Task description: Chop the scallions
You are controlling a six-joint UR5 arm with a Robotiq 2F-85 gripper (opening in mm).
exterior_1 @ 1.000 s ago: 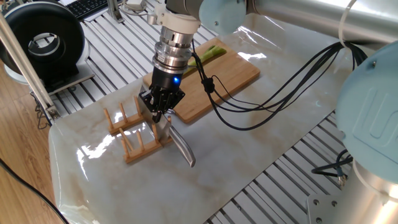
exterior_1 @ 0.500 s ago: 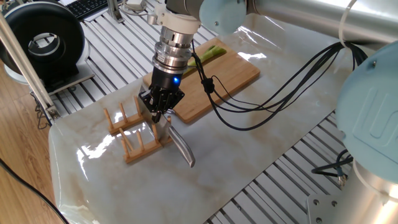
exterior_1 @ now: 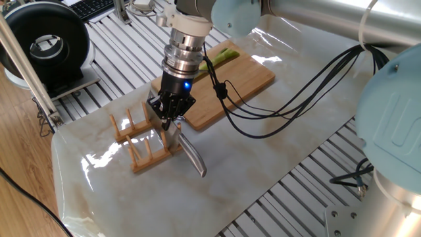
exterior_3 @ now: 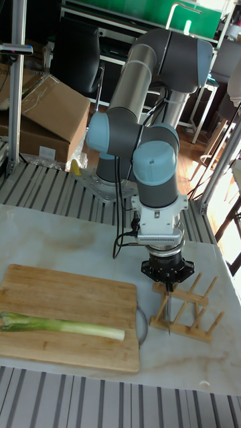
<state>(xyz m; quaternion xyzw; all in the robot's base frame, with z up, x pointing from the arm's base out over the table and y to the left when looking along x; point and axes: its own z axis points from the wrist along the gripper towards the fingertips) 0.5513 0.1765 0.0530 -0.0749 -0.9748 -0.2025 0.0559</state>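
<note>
One whole scallion (exterior_1: pixel 223 56) (exterior_3: pixel 63 326), pale green with a whitish end, lies along the wooden cutting board (exterior_1: pixel 245 82) (exterior_3: pixel 67 291). A silver metal knife (exterior_1: pixel 187 153) (exterior_3: pixel 169 314) stands in the slotted wooden rack (exterior_1: pixel 139 143) (exterior_3: pixel 197 314), its handle sticking out toward the table's front. My gripper (exterior_1: pixel 170 120) (exterior_3: pixel 169 285) points down at a tilt over the rack, its fingers drawn together on the knife's upper edge. It is well away from the scallion.
Black cables (exterior_1: pixel 283 99) hang from the arm over the board's near edge. A black round device (exterior_1: pixel 45 45) and a keyboard (exterior_1: pixel 92 6) sit off the marble table at the back left. A cardboard box (exterior_3: pixel 47 107) stands behind the table.
</note>
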